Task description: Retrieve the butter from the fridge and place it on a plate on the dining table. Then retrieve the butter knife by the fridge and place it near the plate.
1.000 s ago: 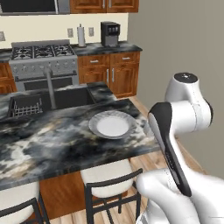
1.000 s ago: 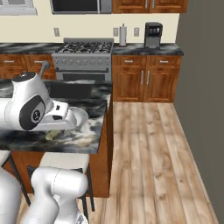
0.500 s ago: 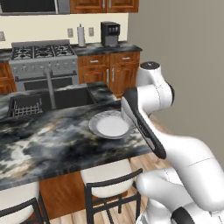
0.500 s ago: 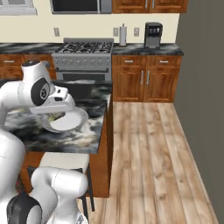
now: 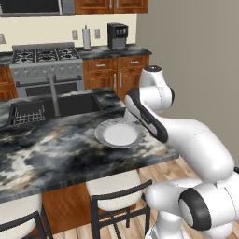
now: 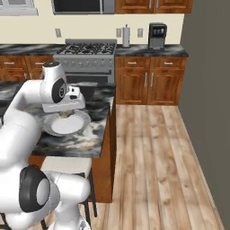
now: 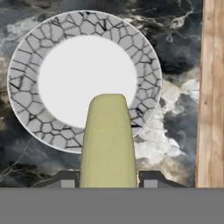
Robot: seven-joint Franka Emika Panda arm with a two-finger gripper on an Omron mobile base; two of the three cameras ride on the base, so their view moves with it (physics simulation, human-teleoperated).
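Observation:
The butter (image 7: 108, 140), a pale yellow-tan stick, is clamped between my gripper's (image 7: 108, 181) two dark fingertips (image 7: 150, 181) and points out over the plate (image 7: 83, 78). The round grey-white plate (image 5: 119, 134) lies near the right end of the marbled dining table (image 5: 56, 144). From the right base view, my gripper (image 6: 65, 114) hangs just above the plate (image 6: 63, 125), with the butter (image 6: 64, 116) a small speck under the hand, apart from the plate. The fridge and the butter knife are out of view.
A built-in sink with a dish rack (image 5: 28, 114) and a faucet (image 5: 53, 91) sits left of the plate. Stools (image 5: 116, 196) stand under the table's near edge. A stove (image 5: 44, 60) and a coffee machine (image 5: 117, 36) line the back wall. Wood floor (image 6: 152, 161) lies to the right.
My arm has swung forward and left from beside the table, carrying the butter over the table to just above the plate. The plate has not moved.

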